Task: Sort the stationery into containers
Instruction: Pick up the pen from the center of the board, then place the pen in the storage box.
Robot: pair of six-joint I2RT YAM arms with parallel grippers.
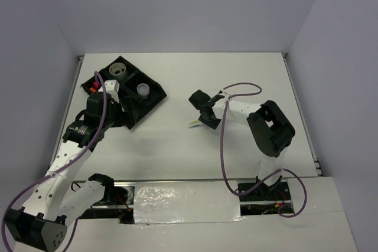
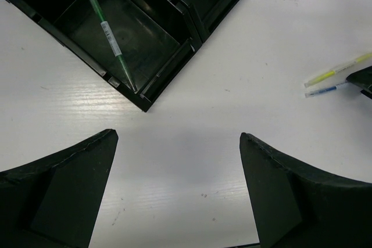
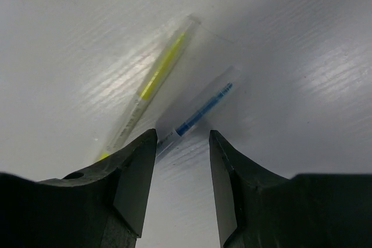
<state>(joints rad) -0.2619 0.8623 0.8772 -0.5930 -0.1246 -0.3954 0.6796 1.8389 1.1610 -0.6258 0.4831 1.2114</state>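
The black tray (image 1: pixel 155 100) lies at the far left. A greyish tape ring (image 1: pixel 117 70) sits in its far compartment and a clear roll (image 1: pixel 143 90) in the right one. A green pen (image 2: pixel 110 39) lies in the near compartment of the tray (image 2: pixel 168 76). My left gripper (image 1: pixel 112 110) hangs over the tray's near side, open and empty (image 2: pixel 179 137). On the table, a yellow pen (image 3: pixel 154 79) and a blue pen (image 3: pixel 203 108) lie side by side. My right gripper (image 3: pixel 183 137) is low over them, jaws partly apart. The blue pen's middle lies at the left fingertip (image 3: pixel 148 140).
Both loose pens (image 1: pixel 194 124) lie near the table's middle, right of the tray, and show at the right edge of the left wrist view (image 2: pixel 334 74). The right arm's elbow (image 1: pixel 270 128) stands to the right. Grey walls close in the table.
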